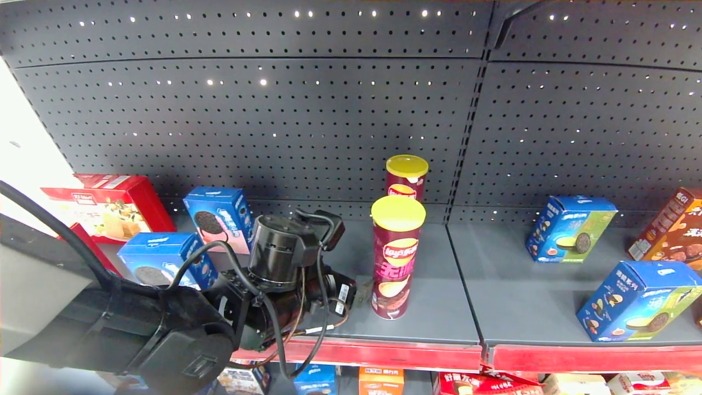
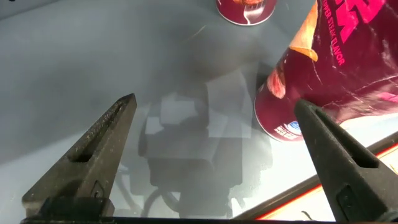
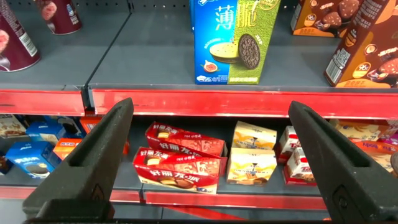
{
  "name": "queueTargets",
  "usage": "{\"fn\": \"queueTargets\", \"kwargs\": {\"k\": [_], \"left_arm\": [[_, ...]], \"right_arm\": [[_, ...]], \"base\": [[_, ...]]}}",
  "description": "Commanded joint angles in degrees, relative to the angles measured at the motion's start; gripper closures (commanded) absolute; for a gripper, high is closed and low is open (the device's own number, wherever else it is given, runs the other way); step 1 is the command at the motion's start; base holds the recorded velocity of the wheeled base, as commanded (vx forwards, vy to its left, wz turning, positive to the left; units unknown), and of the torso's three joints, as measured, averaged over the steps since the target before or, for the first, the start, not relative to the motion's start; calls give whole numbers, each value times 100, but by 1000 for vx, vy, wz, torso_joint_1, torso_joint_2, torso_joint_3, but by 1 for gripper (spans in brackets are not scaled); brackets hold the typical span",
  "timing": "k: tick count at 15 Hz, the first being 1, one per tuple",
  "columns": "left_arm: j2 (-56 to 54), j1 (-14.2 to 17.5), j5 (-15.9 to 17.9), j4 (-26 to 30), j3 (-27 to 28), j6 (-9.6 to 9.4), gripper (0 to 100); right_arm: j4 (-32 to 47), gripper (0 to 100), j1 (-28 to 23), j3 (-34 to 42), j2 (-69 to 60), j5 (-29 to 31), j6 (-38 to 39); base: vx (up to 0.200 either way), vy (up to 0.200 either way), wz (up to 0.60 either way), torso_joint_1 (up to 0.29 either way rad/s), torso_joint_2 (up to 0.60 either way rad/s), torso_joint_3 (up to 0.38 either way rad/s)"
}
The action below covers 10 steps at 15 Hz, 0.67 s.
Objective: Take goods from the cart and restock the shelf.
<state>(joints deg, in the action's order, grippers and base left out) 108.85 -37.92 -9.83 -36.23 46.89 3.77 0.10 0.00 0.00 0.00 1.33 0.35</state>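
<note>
Two maroon chip cans with yellow lids stand on the grey shelf [image 1: 439, 307], the front can [image 1: 397, 258] near the shelf's edge and the back can [image 1: 406, 178] by the pegboard. My left gripper [image 1: 356, 296] hovers low over the shelf just left of the front can. In the left wrist view it [image 2: 214, 101] is open with nothing between its fingers; the front can [image 2: 336, 56] stands just beyond one fingertip [image 2: 311, 118], and the back can [image 2: 245, 9] farther off. My right gripper [image 3: 210, 106] is open and empty, facing the shelf's red front rail [image 3: 236, 102].
Blue cookie boxes [image 1: 159, 263] and a red box [image 1: 107, 206] stand left of the cans. On the right bay are blue-green cookie boxes [image 1: 636, 299] and brown boxes [image 1: 674, 227]. A lower shelf holds red boxes [image 3: 180, 162] and yellow boxes [image 3: 252, 162].
</note>
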Motion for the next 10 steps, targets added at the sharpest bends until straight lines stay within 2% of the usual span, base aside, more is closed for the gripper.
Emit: {"fn": "queueTargets", "kwargs": {"k": [1, 8, 10], "left_arm": [[75, -4, 7, 2, 49, 1, 0], [172, -66, -2, -7, 163, 1, 0], [154, 31, 7, -51, 189, -16, 0]], "right_arm": [[-1, 0, 0, 0, 0, -1, 0], [-1, 0, 0, 0, 0, -1, 0], [-1, 0, 0, 0, 0, -1, 0]], "base": [[0, 0, 0, 0, 0, 0], [0, 0, 0, 0, 0, 0], [0, 0, 0, 0, 0, 0]]}}
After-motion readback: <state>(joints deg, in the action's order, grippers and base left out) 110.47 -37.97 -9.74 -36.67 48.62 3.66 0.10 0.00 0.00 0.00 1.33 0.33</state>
